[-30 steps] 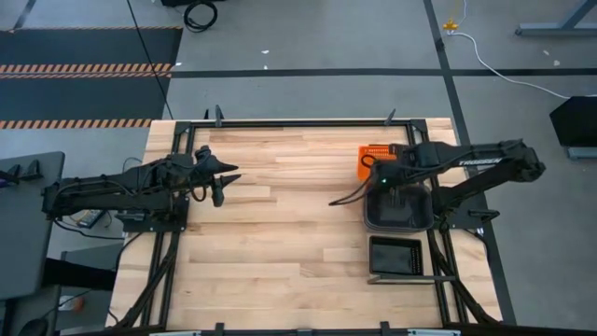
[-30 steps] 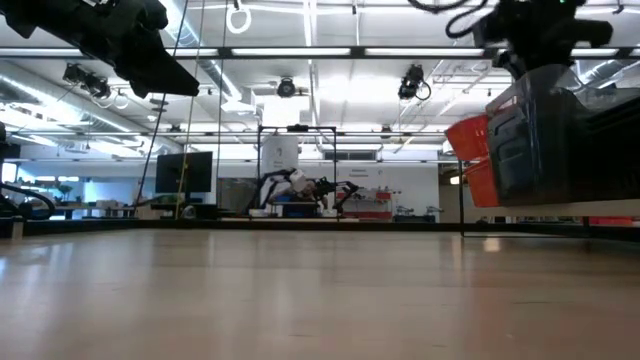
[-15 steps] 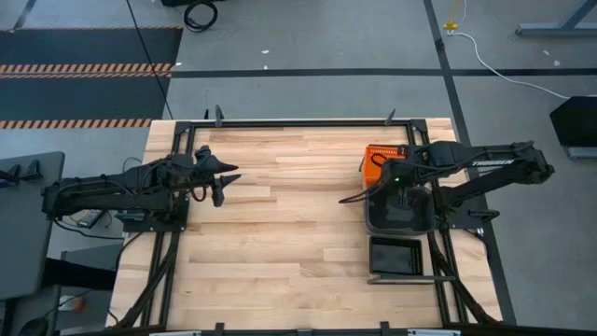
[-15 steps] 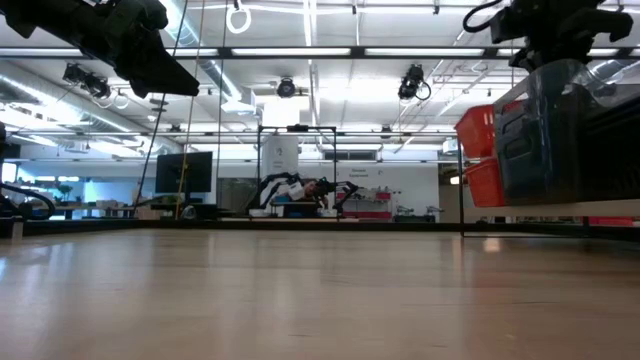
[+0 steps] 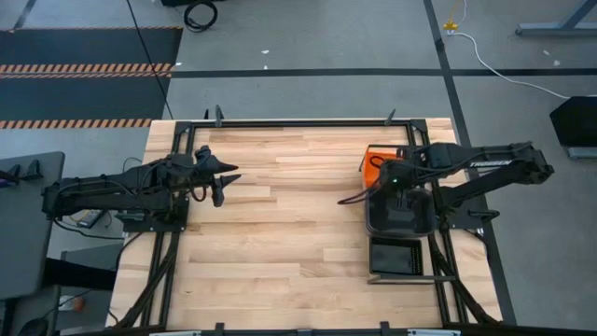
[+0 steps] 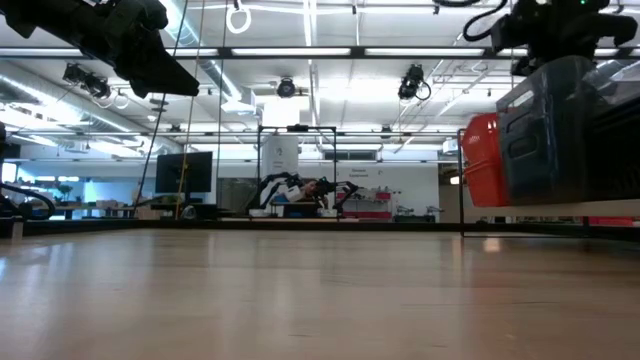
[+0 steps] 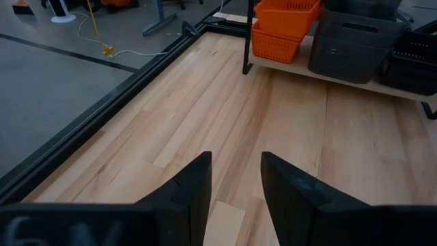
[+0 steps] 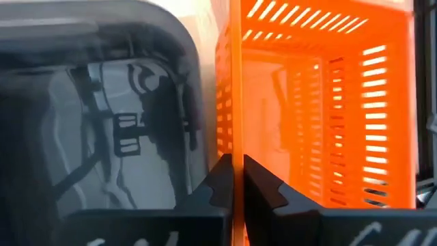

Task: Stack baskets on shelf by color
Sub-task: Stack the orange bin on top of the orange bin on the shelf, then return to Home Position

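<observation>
My right gripper [image 5: 395, 181] is over the far end of the shelf [image 7: 295, 67] at the table's right side, shut on an orange basket [image 8: 321, 109]. That basket shows in the low view [image 6: 482, 160] close against the dark grey baskets [image 5: 399, 217] [image 6: 560, 130]. Another orange basket [image 7: 276, 44] sits under it on the shelf. The black baskets [image 5: 395, 254] stand at the shelf's near end. My left gripper [image 5: 227, 185] hovers open and empty over the table's left part, fingers apart in its wrist view [image 7: 235, 184]. My right gripper pinches the orange basket's side wall [image 8: 236, 137], the wall next to the grey basket [image 8: 89, 102]. One finger [image 8: 265, 186] is inside the basket and the other [image 8: 217, 183] is outside. The fingers come from above, pointing down. The basket's underside is hidden.
The shelf's thin dark post [image 7: 248, 41] stands at its far corner. A dark metal frame [image 5: 298, 122] runs along the table's edges. Bare wooden tabletop [image 5: 289, 224] lies between the two arms.
My right gripper has moved a little toward the grey baskets with the orange basket. The basket was tilted a second ago. It has now come in close beside the grey baskets and sits lower over the orange one beneath.
</observation>
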